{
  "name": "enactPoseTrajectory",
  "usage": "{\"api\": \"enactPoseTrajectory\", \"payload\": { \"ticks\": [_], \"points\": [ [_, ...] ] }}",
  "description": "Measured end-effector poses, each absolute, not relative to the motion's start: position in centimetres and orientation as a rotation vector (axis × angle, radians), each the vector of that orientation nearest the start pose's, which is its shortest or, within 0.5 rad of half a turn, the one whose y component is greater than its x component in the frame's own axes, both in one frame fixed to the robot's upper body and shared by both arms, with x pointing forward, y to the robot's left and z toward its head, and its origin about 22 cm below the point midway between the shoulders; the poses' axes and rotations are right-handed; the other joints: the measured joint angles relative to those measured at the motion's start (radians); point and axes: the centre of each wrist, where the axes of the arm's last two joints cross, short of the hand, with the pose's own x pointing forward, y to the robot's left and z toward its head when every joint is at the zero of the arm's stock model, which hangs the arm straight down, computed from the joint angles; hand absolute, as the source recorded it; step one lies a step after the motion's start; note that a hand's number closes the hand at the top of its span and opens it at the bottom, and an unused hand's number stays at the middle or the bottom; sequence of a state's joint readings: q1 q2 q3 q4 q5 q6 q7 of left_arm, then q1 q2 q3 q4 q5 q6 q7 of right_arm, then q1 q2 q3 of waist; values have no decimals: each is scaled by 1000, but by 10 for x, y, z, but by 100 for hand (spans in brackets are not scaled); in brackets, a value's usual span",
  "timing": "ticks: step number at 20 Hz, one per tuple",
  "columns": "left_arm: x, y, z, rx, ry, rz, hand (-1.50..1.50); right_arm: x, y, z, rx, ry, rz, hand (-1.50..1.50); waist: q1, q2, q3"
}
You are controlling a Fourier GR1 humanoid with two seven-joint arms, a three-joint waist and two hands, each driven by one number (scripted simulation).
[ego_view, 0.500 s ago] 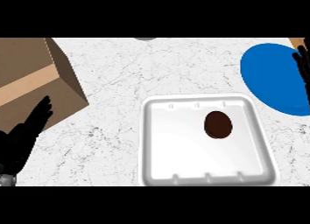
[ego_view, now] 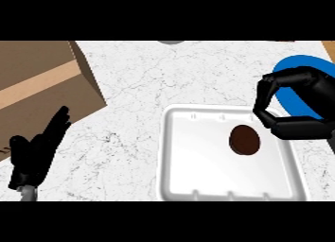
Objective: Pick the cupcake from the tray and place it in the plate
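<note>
The cupcake (ego_view: 245, 140) is sitting in the white tray (ego_view: 191, 175), a little right of the tray's middle and toward its far half, showing as a dark brown oval from above. The right hand (ego_view: 306, 101) is hovering over the tray's right far corner, just beside the cupcake but not touching it; its fingers and thumb are curling inward like a claw with a wide gap between them, and nothing is lying in that gap. The hand is covering much of the blue plate (ego_view: 295, 61), which is lying on the marble counter (ego_view: 128, 156) beyond the tray's right side, only a blue arc of it showing around the hand. The left hand (ego_view: 36, 153) is resting near the lower left edge of the view, fingers straight and pointing up, well apart from the tray. A brown cardboard box (ego_view: 38, 90) is standing at the far left of the counter, just behind that hand.
</note>
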State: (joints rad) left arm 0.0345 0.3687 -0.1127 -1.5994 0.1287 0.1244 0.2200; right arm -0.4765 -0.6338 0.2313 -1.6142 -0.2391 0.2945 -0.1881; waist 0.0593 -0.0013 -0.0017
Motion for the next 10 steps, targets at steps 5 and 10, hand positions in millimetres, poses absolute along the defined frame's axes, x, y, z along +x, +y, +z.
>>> {"api": "enactPoseTrajectory", "payload": {
  "ticks": [5,10],
  "points": [
    [239,269,10,198,-1326,-93,0,313,-266,98,437,-1935,917,-150,-13,28,7],
    [242,256,6,198,-1325,-81,0,312,-279,52,717,-1818,873,-150,-7,30,9]
  ]
}}
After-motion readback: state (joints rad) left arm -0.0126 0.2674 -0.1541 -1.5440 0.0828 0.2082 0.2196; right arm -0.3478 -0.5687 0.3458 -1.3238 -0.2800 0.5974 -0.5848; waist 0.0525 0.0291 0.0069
